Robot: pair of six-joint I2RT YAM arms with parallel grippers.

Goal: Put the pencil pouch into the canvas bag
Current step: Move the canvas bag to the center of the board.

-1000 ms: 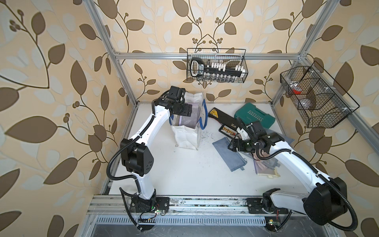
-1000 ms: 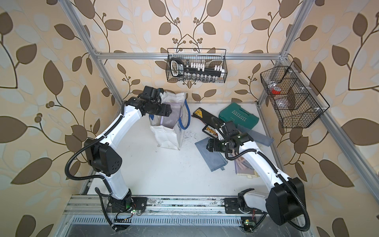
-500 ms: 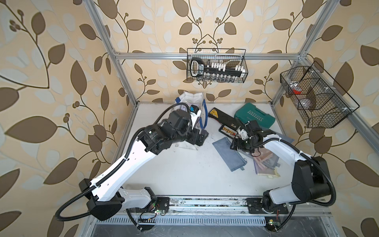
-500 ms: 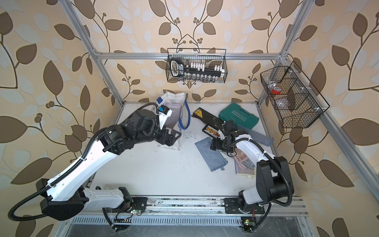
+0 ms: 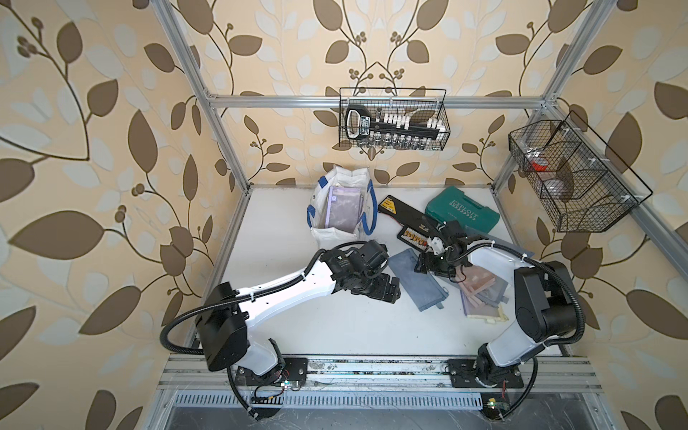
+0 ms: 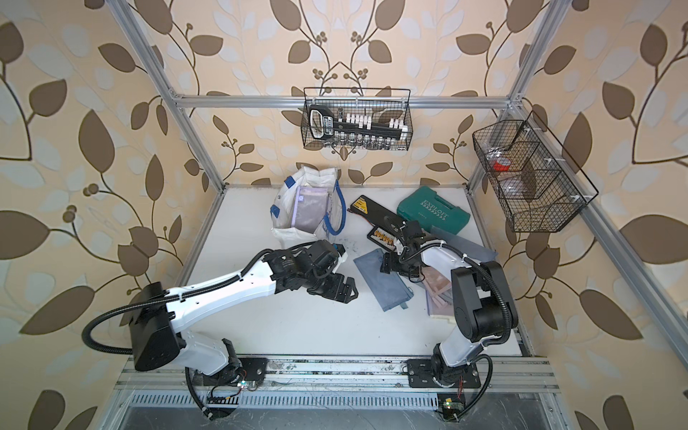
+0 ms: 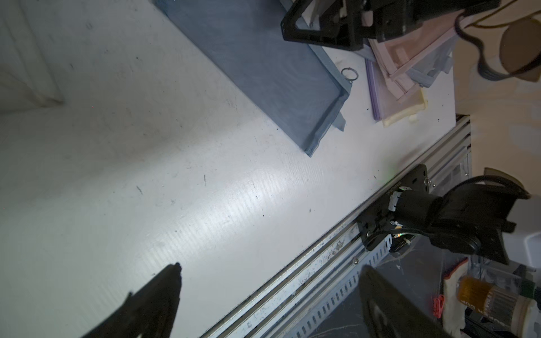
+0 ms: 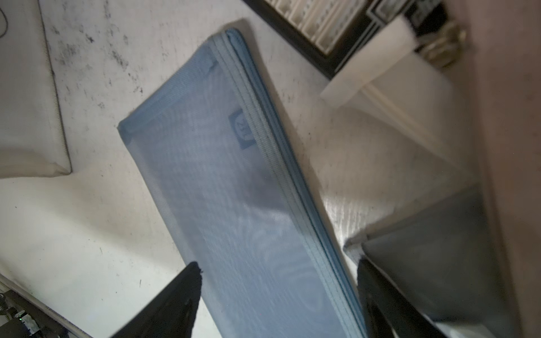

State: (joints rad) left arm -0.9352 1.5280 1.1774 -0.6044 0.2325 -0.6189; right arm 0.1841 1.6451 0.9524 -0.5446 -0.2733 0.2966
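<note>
Since the earlier frame the left end effector (image 7: 270, 266) has swung from the canvas bag (image 5: 333, 235) to mid-table, jaws wide, empty. The pencil pouch (image 5: 419, 284) lies flat right of centre on the table (image 5: 327, 327): light, limp mesh, I judge, best pinched across its stiffer zipper edge. The right end effector (image 8: 278, 264) hovers wide astride its far end. The bag stands by the back edge.

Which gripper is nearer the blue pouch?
Right. The right gripper sits over the blue pouch, jaws astride it; the left gripper hangs beside it over the bare table.
</note>
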